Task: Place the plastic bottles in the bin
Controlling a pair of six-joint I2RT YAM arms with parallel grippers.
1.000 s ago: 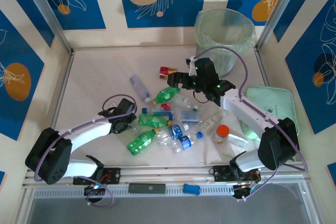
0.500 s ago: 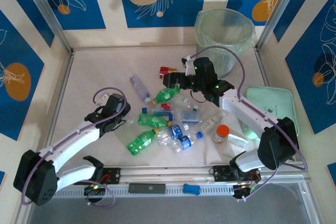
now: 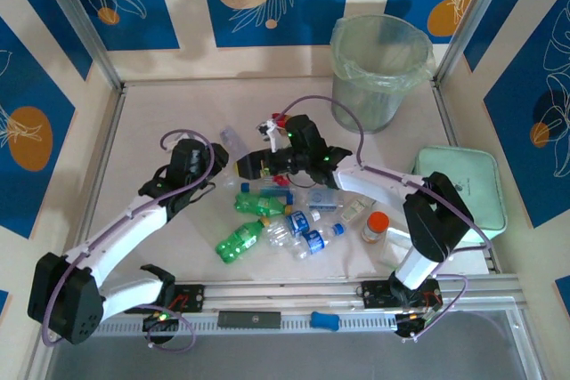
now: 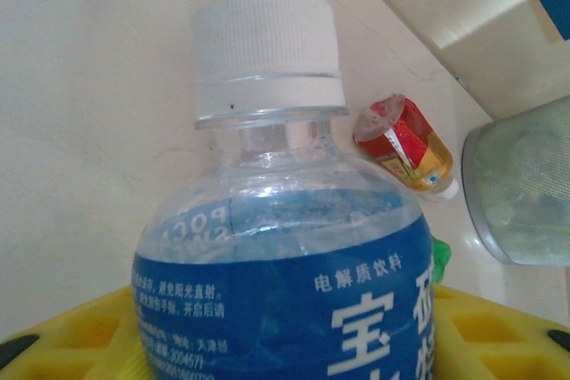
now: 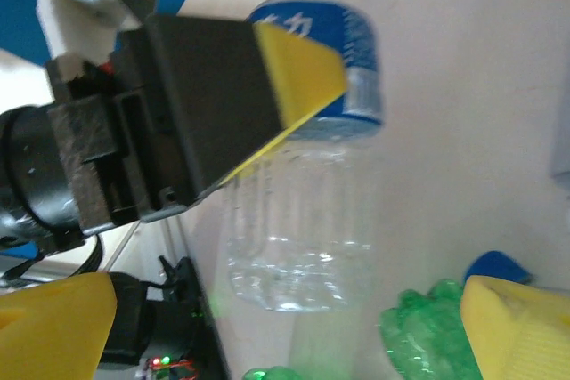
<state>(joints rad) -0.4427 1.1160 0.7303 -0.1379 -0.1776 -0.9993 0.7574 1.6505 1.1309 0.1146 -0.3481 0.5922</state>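
My left gripper (image 3: 223, 159) is shut on a clear bottle with a blue label and white cap (image 3: 233, 142). Its label and cap (image 4: 267, 51) rise close up between the yellow pads (image 4: 80, 335). In the right wrist view a left-gripper finger (image 5: 223, 86) presses on this bottle's label, the clear body (image 5: 303, 220) hanging free. My right gripper (image 3: 252, 165) hovers open just beside it, with nothing between its pads (image 5: 53, 318). More plastic bottles lie piled mid-table: green ones (image 3: 240, 239), blue-labelled ones (image 3: 307, 239). A red-and-gold bottle (image 4: 405, 144) lies beyond. The bin (image 3: 378, 68) stands at the back right.
A squat container with an orange cap (image 3: 376, 226) stands right of the pile. A mint-green tray (image 3: 463, 184) lies at the right edge. A green bottle (image 5: 427, 327) sits under my right gripper. The right arm stretches across the pile.
The left gripper moved away from the near edge and closed on the clear blue-labelled bottle. The right arm swung left from near the bin to beside the left gripper.
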